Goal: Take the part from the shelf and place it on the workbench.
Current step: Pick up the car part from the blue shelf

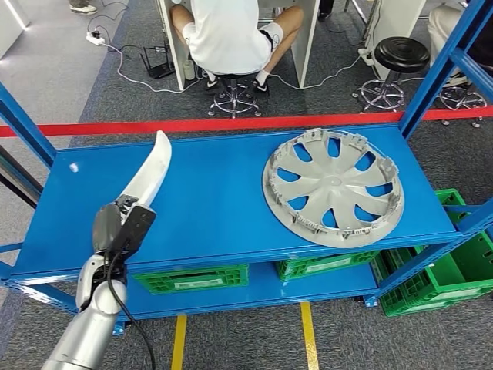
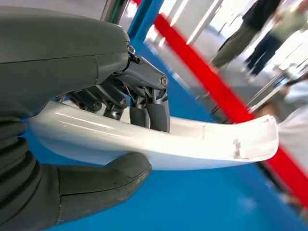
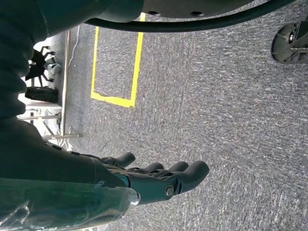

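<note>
A long curved white part is held in my left hand over the left side of the blue shelf. In the left wrist view the fingers press on the white part from one side and the thumb from the other. The part's far end points toward the shelf's back edge. My right hand hangs over grey carpet with its fingers stretched out and nothing in it.
A grey wheel cover lies on the shelf's right half. Green crates sit on the lower level and one at the right. Red tape crosses the floor behind. A seated person and a black stool are beyond.
</note>
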Motion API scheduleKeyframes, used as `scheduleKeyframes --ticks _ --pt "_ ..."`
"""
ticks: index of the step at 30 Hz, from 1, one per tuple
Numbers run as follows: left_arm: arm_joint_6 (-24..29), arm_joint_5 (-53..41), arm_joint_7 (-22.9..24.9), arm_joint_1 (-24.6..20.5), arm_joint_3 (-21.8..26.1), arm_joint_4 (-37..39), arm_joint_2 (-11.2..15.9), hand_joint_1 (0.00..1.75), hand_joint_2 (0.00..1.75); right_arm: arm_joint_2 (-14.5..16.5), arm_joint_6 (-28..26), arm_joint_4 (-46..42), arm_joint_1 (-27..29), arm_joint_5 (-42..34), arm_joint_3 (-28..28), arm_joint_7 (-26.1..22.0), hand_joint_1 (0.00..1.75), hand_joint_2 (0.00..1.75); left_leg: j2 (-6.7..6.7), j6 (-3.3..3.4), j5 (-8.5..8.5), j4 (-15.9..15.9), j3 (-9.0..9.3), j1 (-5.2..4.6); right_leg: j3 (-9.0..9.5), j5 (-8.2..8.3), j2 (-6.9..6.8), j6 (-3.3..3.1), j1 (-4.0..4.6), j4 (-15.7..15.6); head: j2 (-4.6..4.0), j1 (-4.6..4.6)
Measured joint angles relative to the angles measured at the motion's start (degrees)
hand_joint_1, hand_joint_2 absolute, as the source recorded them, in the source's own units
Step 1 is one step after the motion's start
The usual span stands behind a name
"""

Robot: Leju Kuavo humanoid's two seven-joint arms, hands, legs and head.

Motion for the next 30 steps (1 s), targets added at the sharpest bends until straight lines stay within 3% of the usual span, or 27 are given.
scheduleKeyframes --ticks 5,17,20,24,30 --pt "1.22 -0.51 -1.09 1.83 -0.87 -5.63 0.73 1.18 1.75 0.0 -0.01 0.01 0.0 -0.15 0.04 -0.11 0.0 1.75 0.0 0.0 0.0 0.0 -0.02 0.0 0.01 0.0 0.0 0.0 0.0 0.0 0.0 0.01" --pt "2.18 -1.12 -1.82 3.71 -2.4 -11.77 2.01 1.19 1.75 0.0 0.0 0.02 0.0 -0.34 0.12 -0.16 0.0 1.75 0.0 0.0 0.0 0.0 -0.01 0.0 0.01 0.0 0.0 0.0 0.0 -0.01 0.0 0.0" --pt "2.23 -1.13 -1.82 3.84 -2.63 -12.14 2.09 1.32 1.75 0.0 0.01 0.02 0.0 -0.34 0.13 -0.16 0.0 1.75 0.0 0.0 0.0 0.0 -0.01 0.0 0.01 0.0 0.0 0.0 0.0 -0.01 0.0 0.01" --pt "2.72 -1.26 -2.11 4.03 -2.76 -12.65 2.27 1.63 1.75 0.0 0.02 0.02 0.0 -0.48 0.13 -0.16 0.0 1.75 0.0 0.0 0.0 0.0 -0.01 0.0 0.01 0.0 0.0 0.0 0.0 -0.01 0.0 0.0" --pt "3.34 -1.62 -2.43 4.29 -3.09 -13.97 2.76 1.69 1.75 0.0 0.04 0.02 -0.01 -0.71 0.25 -0.23 0.0 1.75 0.0 0.0 0.0 0.0 -0.01 0.0 0.01 0.0 0.0 0.0 0.0 -0.01 0.0 0.01"
